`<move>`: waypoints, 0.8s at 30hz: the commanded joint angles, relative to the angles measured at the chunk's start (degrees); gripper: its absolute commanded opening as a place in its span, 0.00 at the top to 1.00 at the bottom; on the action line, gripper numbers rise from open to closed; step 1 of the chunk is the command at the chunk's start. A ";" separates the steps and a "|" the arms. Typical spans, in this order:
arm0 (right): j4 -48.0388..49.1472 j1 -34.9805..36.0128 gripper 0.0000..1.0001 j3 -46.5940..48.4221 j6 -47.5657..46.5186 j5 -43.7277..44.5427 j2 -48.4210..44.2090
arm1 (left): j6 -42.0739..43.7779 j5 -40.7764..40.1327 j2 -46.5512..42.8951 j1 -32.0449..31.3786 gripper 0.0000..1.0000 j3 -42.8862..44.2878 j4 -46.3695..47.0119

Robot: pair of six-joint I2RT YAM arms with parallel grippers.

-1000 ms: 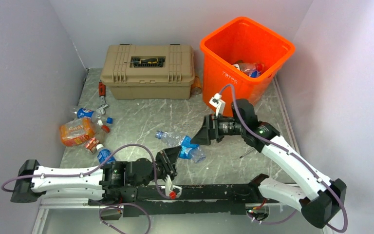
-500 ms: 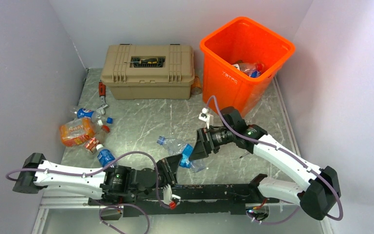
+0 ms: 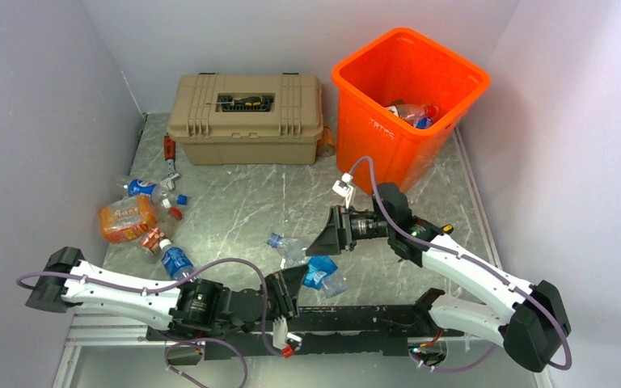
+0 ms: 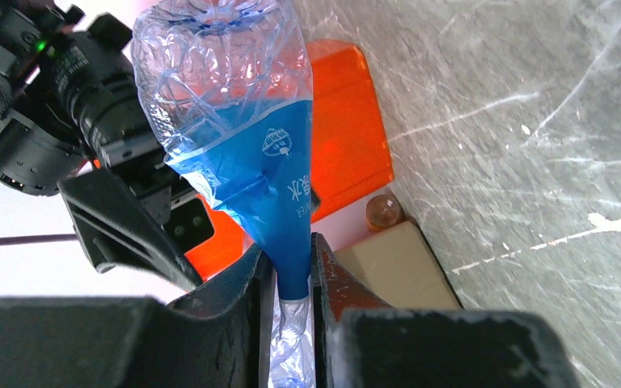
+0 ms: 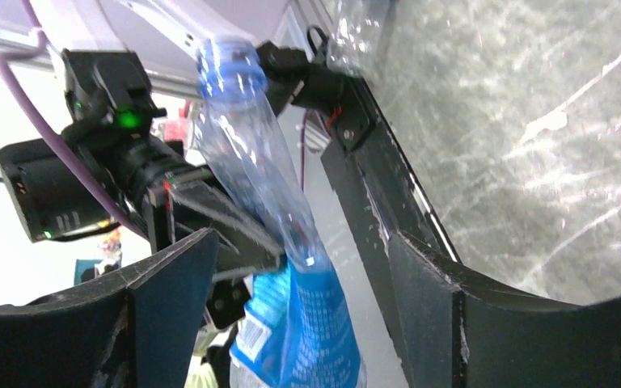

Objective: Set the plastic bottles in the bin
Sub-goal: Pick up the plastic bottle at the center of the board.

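A crushed clear plastic bottle (image 3: 314,269) with a blue label hangs just above the table's near middle. My left gripper (image 3: 289,286) is shut on its flattened middle. My right gripper (image 3: 324,242) reaches in from the right, open, one finger on each side of the bottle (image 5: 287,234), with gaps showing on both sides. The orange bin (image 3: 378,133) stands at the back right with a few bottles (image 3: 412,113) inside. More plastic bottles (image 3: 129,218) lie in a heap at the left edge.
A tan latched toolbox (image 3: 247,121) sits at the back, left of the bin, with a small orange object (image 3: 326,145) between them. Capped bottles (image 3: 176,206) lie in the left heap. A blue-labelled bottle (image 3: 175,259) lies beside my left arm.
My left gripper has drawn back toward the near edge with the bottle. My right gripper has followed it left and nearer, and its fingers now straddle the bottle and stand a little narrower.
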 commanded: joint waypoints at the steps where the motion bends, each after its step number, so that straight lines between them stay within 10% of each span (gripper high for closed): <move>1: 10.30 0.33 0.22 0.78 3.43 2.59 -1.49 | 0.41 -1.36 1.12 -2.54 1.00 3.33 4.33; 6: 14.01 1.39 0.41 -0.07 4.81 1.83 0.91 | 0.41 -0.86 2.27 -3.53 1.00 4.15 5.93; 12: 14.12 4.91 0.39 0.91 3.63 0.82 2.79 | 0.02 -0.68 2.29 -3.59 1.00 3.95 6.58; 20: 10.26 7.29 1.00 3.06 1.10 4.07 3.98 | -1.11 -0.84 1.23 -3.63 0.98 3.76 7.37; 22: 7.62 7.30 1.00 4.56 -1.37 7.16 0.95 | -3.51 -0.53 0.73 -3.63 0.67 3.98 7.72; 23: 4.86 7.34 1.00 5.71 -3.56 9.27 -0.81 | -5.65 -0.38 0.33 -3.64 0.08 4.17 7.53; 24: 2.55 7.31 1.00 7.19 -5.53 11.96 -2.94 | -7.66 -0.54 -0.01 -3.64 0.02 4.43 7.20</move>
